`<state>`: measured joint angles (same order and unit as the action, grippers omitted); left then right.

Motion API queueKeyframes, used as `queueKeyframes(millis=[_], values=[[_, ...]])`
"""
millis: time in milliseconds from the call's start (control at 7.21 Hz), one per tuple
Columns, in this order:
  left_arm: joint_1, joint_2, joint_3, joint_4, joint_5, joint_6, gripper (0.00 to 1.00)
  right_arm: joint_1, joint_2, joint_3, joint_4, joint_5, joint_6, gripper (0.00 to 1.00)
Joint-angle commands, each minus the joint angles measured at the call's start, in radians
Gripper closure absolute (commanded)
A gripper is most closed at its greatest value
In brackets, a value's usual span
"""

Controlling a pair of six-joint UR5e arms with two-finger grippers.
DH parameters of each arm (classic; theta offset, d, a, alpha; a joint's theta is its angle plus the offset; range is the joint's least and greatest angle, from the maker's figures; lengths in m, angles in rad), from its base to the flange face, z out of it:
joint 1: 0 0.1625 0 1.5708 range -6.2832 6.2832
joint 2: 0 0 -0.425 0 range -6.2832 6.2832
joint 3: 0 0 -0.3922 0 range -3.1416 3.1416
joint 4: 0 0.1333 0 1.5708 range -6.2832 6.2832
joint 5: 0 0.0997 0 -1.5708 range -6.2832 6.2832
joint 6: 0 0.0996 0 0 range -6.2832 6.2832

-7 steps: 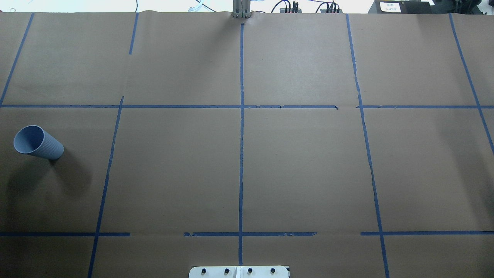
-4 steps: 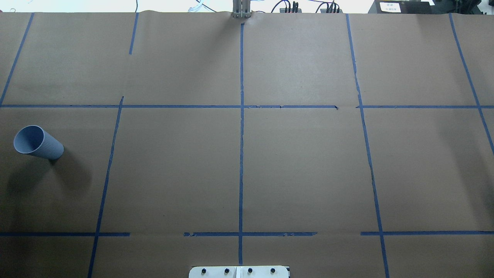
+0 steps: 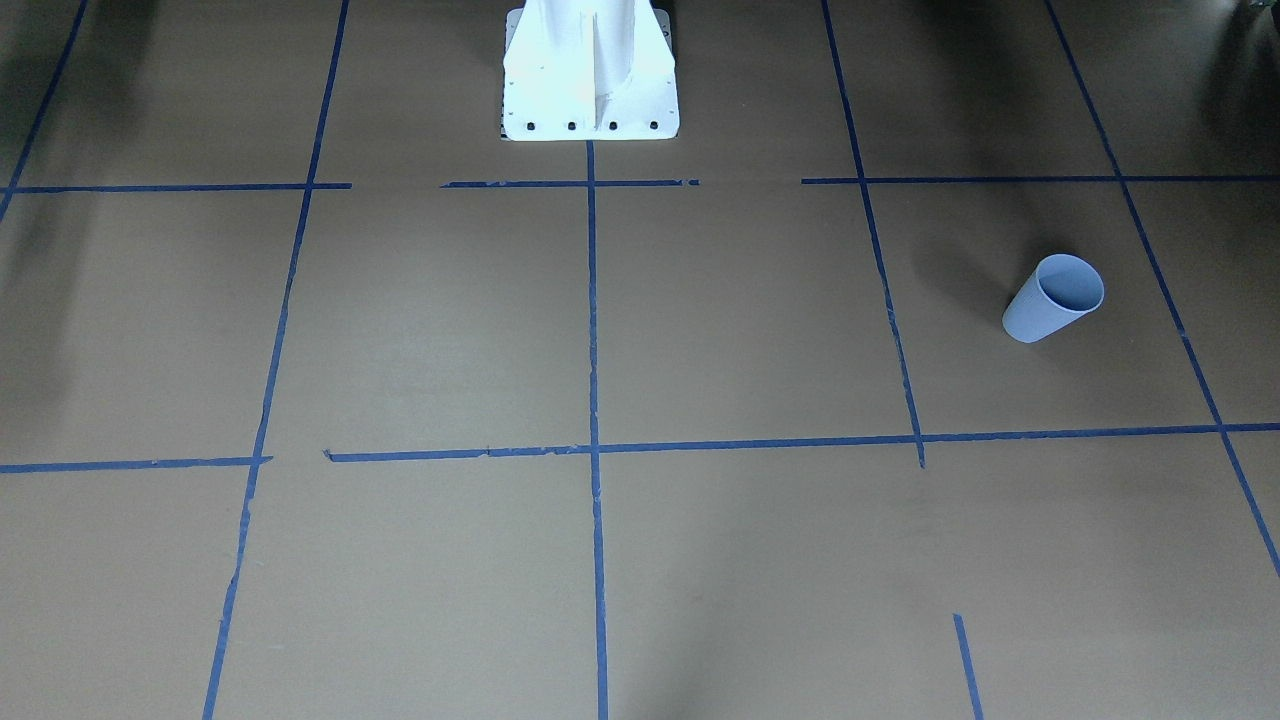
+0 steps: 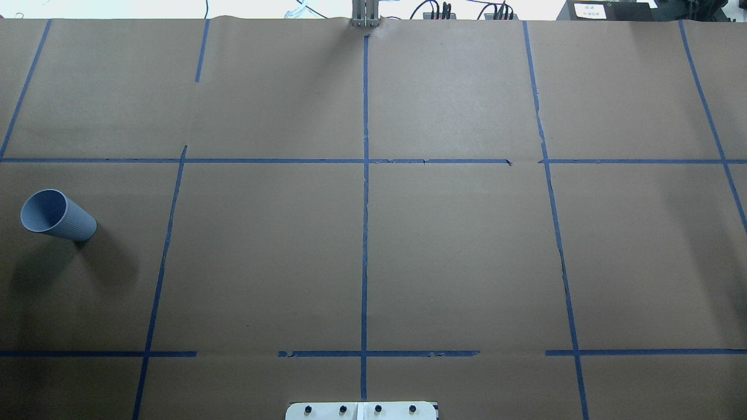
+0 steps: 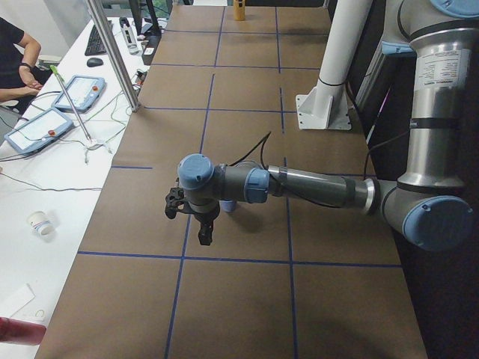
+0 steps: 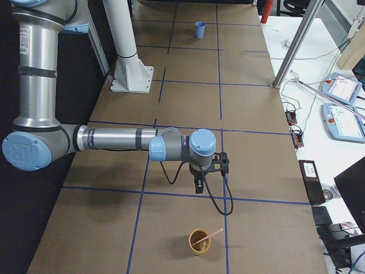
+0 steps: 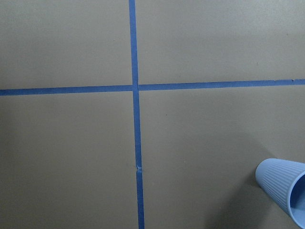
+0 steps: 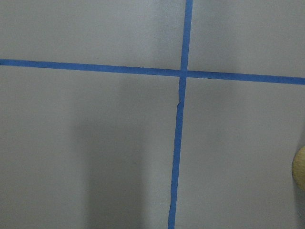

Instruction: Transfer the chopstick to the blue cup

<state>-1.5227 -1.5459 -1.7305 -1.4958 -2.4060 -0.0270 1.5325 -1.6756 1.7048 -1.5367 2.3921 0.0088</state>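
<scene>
Zero movement on overhead across the last second: blue cup (image 4: 58, 215) stands upright, far left | chopstick (image 6: 214, 234) leans in tan cup (image 6: 197, 247), right end, near right gripper (image 6: 198, 186) | left gripper (image 5: 204, 236) hangs near blue cup | I can't tell either's jaw state | I judge transfer not begun

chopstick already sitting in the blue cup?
No, the chopstick leans in a tan cup at the near end of the exterior right view, far from the blue cup.
</scene>
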Motion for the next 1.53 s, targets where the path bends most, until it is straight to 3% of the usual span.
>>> queueKeyframes(millis=[0,139,416,832,971,1109,1248,1387], values=[[0.004,0.000,-0.009,-0.006,-0.008,-0.002,0.00,-0.002,0.004,0.006,0.001,0.001,-0.004,0.00],[0.015,0.000,-0.009,-0.004,-0.046,-0.007,0.00,-0.002,0.004,0.004,0.001,0.001,-0.006,0.00],[0.155,-0.005,-0.014,-0.015,-0.068,-0.107,0.00,-0.002,0.004,0.006,0.001,0.002,-0.006,0.00],[0.339,-0.005,-0.008,-0.220,-0.042,-0.420,0.00,-0.002,0.001,-0.001,0.000,0.002,-0.006,0.00],[0.419,-0.005,0.002,-0.266,0.019,-0.482,0.00,-0.003,0.002,0.001,0.000,0.002,-0.004,0.00],[0.424,-0.010,0.020,-0.273,0.040,-0.488,0.00,-0.003,0.002,0.001,0.000,0.002,-0.004,0.00],[0.430,-0.011,0.040,-0.290,0.041,-0.490,0.07,-0.003,0.002,0.001,0.000,0.004,-0.004,0.00],[0.440,-0.011,0.042,-0.294,0.038,-0.490,0.43,-0.003,0.002,0.001,0.000,0.004,-0.004,0.00]])
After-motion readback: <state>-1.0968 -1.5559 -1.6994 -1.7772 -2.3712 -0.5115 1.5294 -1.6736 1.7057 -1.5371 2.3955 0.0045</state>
